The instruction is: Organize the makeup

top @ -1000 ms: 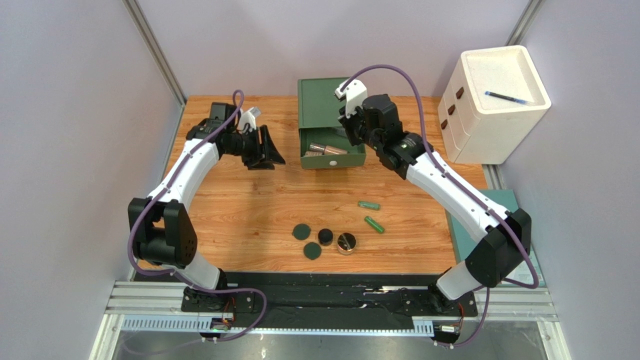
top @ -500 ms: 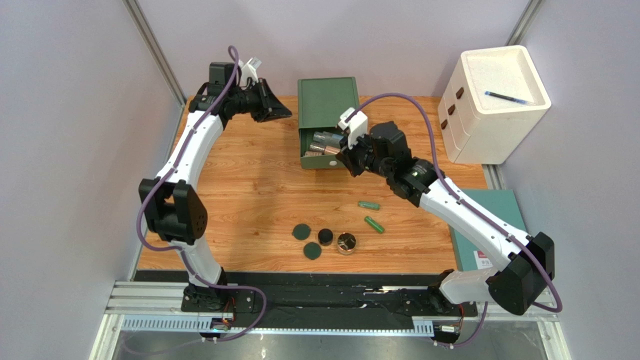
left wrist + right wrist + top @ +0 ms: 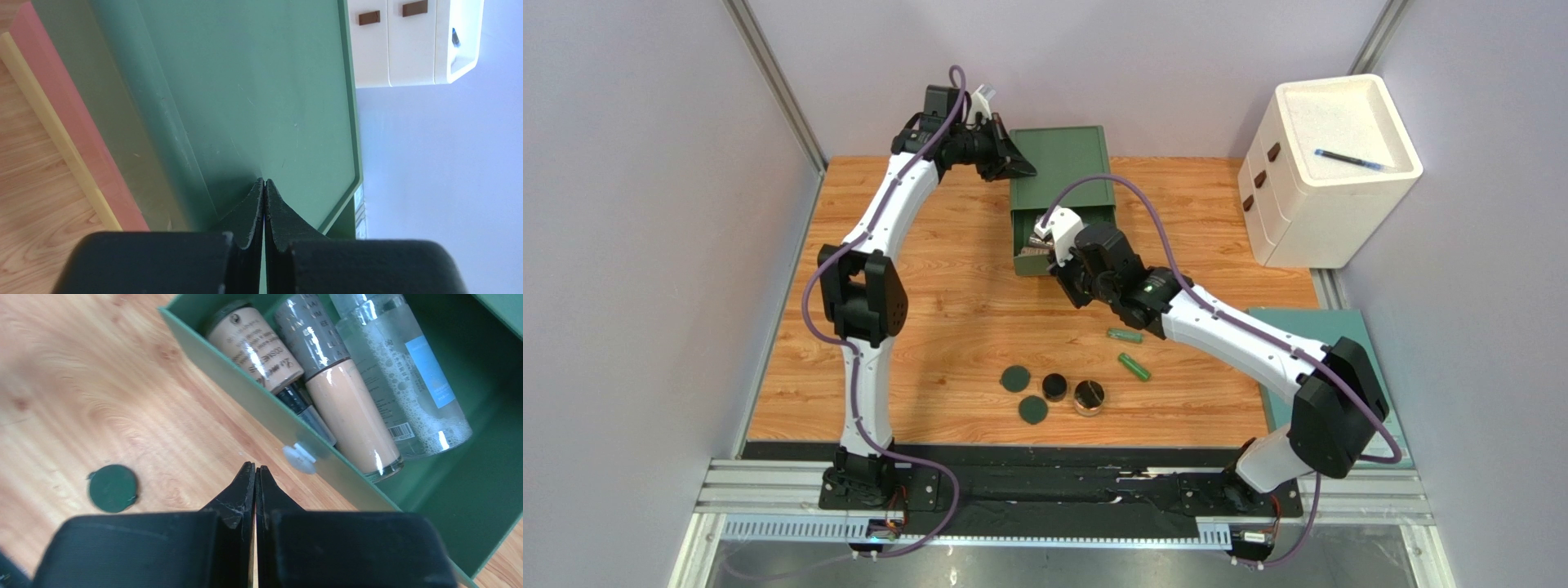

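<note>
Wooden tabletop (image 3: 928, 306) is bearing dark discs (image 3: 1015, 380), black jar (image 3: 1054, 386), compact (image 3: 1089, 396) and green tubes (image 3: 1134, 366); beige tubes (image 3: 350, 410) are lying inside the open drawer (image 3: 245, 401). Left gripper (image 3: 264, 184) and right gripper (image 3: 255, 471) are hovering with jaws pressed together, empty.

- Left of the drawer box (image 3: 1069, 153), bare table (image 3: 940, 319) lies open.
- Right pincer (image 3: 255, 468) hangs before its open drawer (image 3: 485, 478); bottles (image 3: 350, 404) fill that drawer.
</note>
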`<action>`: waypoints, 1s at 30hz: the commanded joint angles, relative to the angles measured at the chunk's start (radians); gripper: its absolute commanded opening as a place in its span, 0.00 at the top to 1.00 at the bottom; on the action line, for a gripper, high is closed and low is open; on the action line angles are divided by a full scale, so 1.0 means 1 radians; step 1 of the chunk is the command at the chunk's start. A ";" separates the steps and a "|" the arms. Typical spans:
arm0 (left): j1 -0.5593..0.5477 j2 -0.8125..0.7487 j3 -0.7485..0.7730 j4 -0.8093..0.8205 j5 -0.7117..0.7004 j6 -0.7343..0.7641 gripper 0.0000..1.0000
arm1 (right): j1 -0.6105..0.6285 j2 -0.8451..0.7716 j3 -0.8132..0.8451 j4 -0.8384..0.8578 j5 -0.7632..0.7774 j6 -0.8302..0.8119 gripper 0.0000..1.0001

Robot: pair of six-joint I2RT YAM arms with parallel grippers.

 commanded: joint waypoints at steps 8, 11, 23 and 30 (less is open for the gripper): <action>-0.008 0.003 0.060 -0.092 -0.043 0.020 1.00 | 0.035 0.181 0.169 0.207 0.408 -0.084 1.00; -0.008 0.001 0.058 -0.103 -0.040 0.028 1.00 | 0.035 0.244 0.219 0.260 0.472 -0.115 1.00; -0.008 0.000 0.028 -0.120 -0.020 0.051 1.00 | 0.018 0.371 0.356 0.294 0.566 -0.123 1.00; -0.008 -0.005 0.011 -0.122 -0.014 0.061 1.00 | 0.018 0.292 0.319 0.269 0.560 -0.062 1.00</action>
